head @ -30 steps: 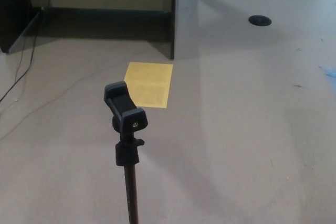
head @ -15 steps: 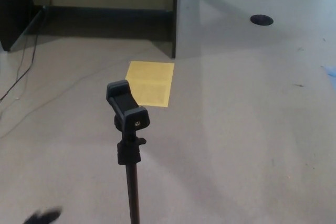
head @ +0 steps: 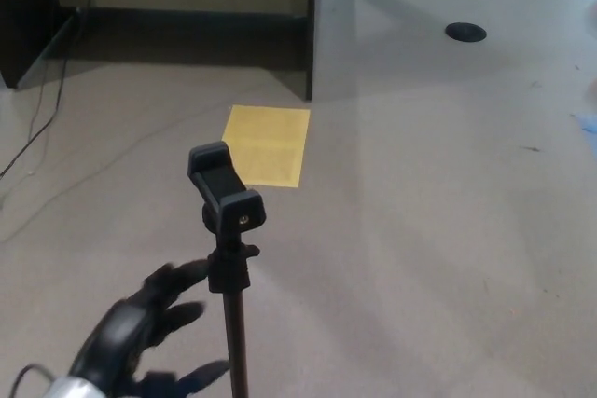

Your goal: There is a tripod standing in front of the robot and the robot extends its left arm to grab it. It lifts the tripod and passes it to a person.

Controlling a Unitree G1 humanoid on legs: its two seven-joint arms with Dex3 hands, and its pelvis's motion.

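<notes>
A black tripod [head: 230, 267] stands upright before me on the carpet, a phone clamp [head: 222, 186] at its top and its thin pole running down out of the picture. My left hand [head: 149, 328] has come in at the lower left, just left of the pole. It is open, fingers spread toward the pole, with a small gap still between them. Nothing is held. My right hand does not show.
A yellow sheet [head: 267, 145] lies on the carpet beyond the tripod. A dark desk panel [head: 311, 25] stands further back, with cables [head: 42, 118] trailing at the left. A round black floor cap [head: 465, 32] sits at the upper right.
My left hand has risen from the bottom left edge, where it was only a blur, to beside the tripod's pole. The tripod has not moved.
</notes>
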